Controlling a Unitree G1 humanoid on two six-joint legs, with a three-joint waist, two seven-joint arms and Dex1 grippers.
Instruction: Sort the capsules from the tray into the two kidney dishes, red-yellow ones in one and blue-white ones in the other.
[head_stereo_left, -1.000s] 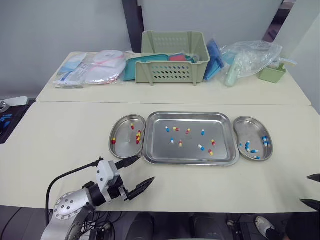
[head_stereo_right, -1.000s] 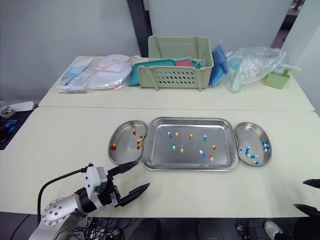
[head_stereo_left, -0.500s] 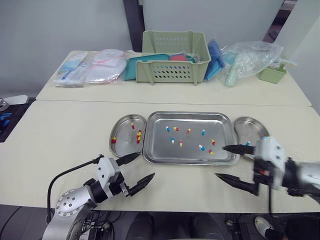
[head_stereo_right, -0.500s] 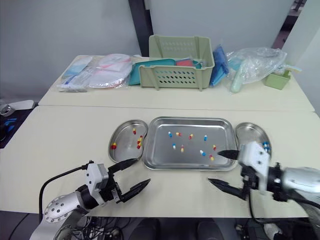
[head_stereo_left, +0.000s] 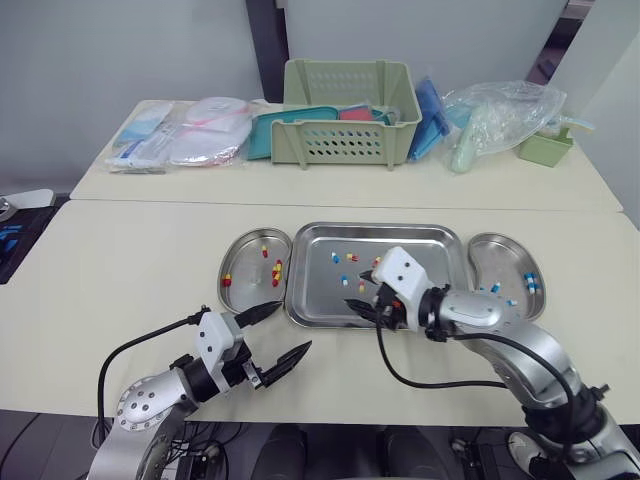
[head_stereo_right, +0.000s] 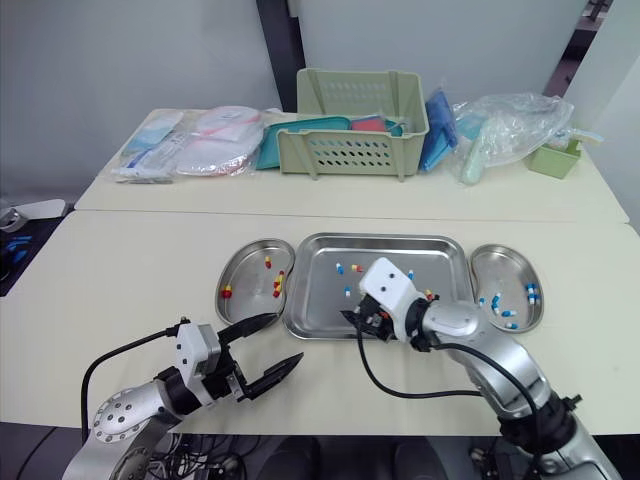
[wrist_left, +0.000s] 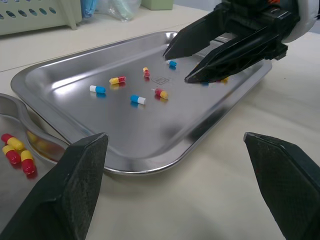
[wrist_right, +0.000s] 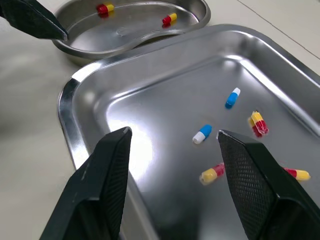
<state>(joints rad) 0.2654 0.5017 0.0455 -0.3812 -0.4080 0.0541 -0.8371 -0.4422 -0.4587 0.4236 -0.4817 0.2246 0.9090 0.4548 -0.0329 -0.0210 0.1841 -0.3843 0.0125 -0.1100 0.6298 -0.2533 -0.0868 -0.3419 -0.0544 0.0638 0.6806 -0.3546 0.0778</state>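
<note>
The steel tray (head_stereo_left: 318, 302) holds several loose red-yellow and blue-white capsules (wrist_right: 202, 134). To its left, a kidney dish (head_stereo_left: 243, 290) contains red-yellow capsules (wrist_left: 15, 150). The kidney dish (head_stereo_left: 505, 265) to its right contains blue-white ones. My right gripper (head_stereo_left: 368, 308) hovers open over the tray's front left part, with nothing between its fingers (wrist_right: 107, 190). It also appears across the tray as the right gripper (wrist_left: 176, 67). My left gripper (head_stereo_left: 290, 328) is open and empty above the bare table, in front of the left dish.
At the back of the far table stand a green basket (head_stereo_left: 349, 115), sealed packets (head_stereo_left: 190, 135), a clear plastic bag (head_stereo_left: 500, 115) and a small green box (head_stereo_left: 545, 147). A black cable (head_stereo_left: 140, 345) loops beside my left arm.
My right arm has swung in from the right edge of the table and now hangs over the tray's front left part. The left gripper has barely moved.
</note>
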